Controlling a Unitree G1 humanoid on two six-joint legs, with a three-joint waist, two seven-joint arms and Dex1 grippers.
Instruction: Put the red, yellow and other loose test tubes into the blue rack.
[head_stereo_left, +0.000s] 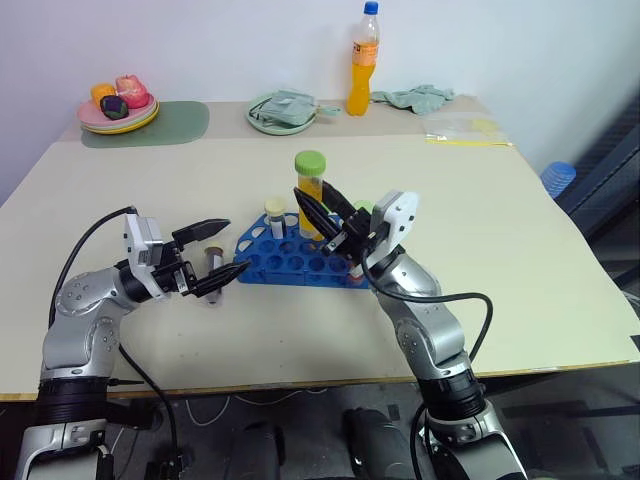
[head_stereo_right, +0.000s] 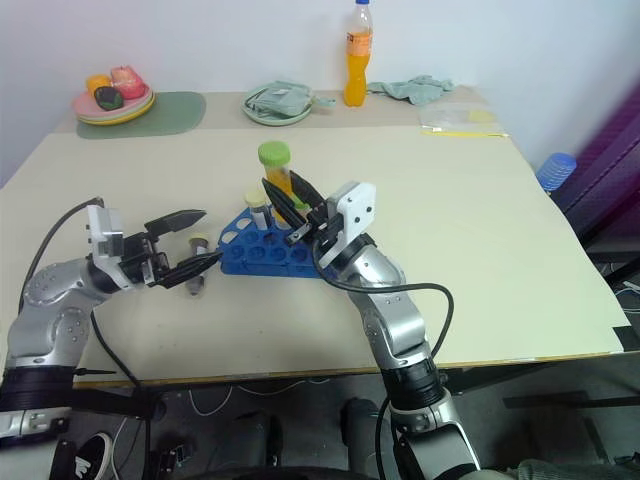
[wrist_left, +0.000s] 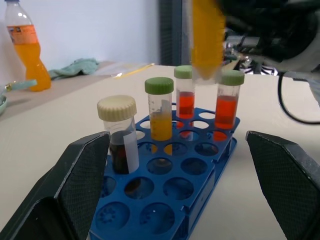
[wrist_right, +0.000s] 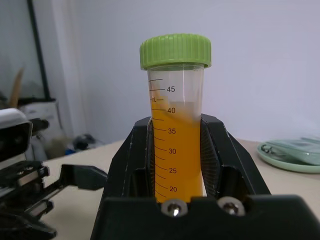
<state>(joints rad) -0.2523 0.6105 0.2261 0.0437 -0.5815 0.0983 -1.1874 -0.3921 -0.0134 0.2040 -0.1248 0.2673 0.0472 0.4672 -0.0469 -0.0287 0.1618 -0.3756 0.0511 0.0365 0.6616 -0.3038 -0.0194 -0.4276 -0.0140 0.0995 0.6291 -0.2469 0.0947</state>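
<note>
So the right gripper is clamped on a green-capped plastic tube of yellow liquid, held upright just above the blue plastic rack. Left gripper sits wide open, empty, just beside the rack's end.

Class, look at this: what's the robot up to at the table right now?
The right gripper is shut on a green-capped tube of yellow liquid, held upright above the blue rack. The left gripper, fingers open, waits at the rack's left end. The rack already holds two red tubes, a yellow one and a dark white-capped one.
</note>
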